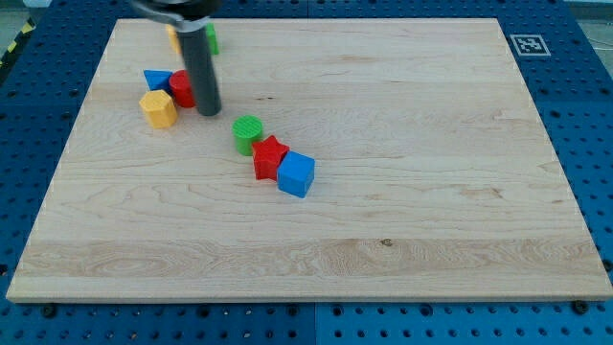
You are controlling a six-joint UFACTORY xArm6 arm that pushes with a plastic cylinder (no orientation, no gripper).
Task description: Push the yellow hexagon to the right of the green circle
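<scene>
The yellow hexagon (159,108) lies at the board's upper left. The green circle (248,133) lies to its right, near the board's middle, touching a red star (270,157). My tip (209,111) stands on the board between the two, closer to the hexagon, just right of a red block (181,89) that sits above and right of the hexagon. The rod rises toward the view's top.
A blue triangle (156,79) sits above the hexagon. A blue cube (296,174) touches the red star at its lower right. A yellow block (173,37) and a green block (211,39) show partly behind the rod at the top. The wooden board (402,192) rests on a blue pegboard.
</scene>
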